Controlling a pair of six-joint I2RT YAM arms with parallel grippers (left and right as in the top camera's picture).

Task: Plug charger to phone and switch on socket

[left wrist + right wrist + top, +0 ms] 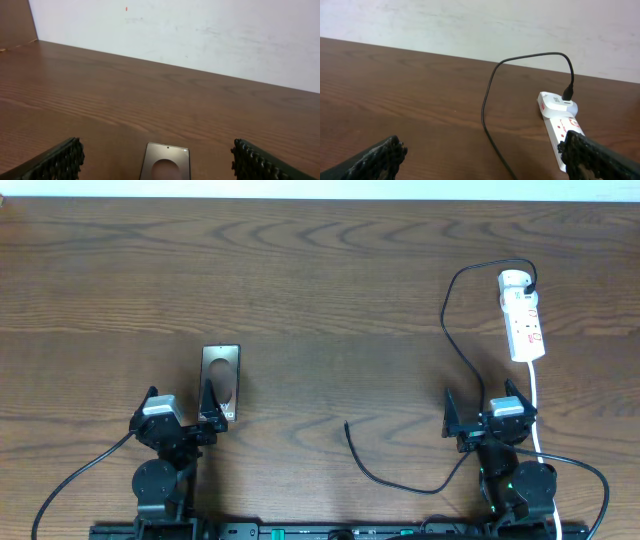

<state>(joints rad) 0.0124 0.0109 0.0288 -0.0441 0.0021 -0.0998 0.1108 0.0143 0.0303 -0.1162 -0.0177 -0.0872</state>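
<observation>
The phone [221,370] lies flat on the table, glossy bronze face up. In the left wrist view the phone [165,161] sits low between my wide-apart fingers [64,159]. My left gripper [181,408] is open above the phone, holding nothing. The white socket [523,315] lies at the far right; the charger [452,330] runs from a white adaptor [553,103] on its far end, loops left, passes under my right arm and ends in a loose plug tip [347,424] mid-table. My right gripper [487,406] is open and empty, with the charger [487,107] and socket [560,128] ahead.
A white cord [537,395] runs from the socket back past my right arm. Thick black arm cables [70,480] trail at the near edge on both sides. A pale wall [200,35] stands beyond the table's far edge.
</observation>
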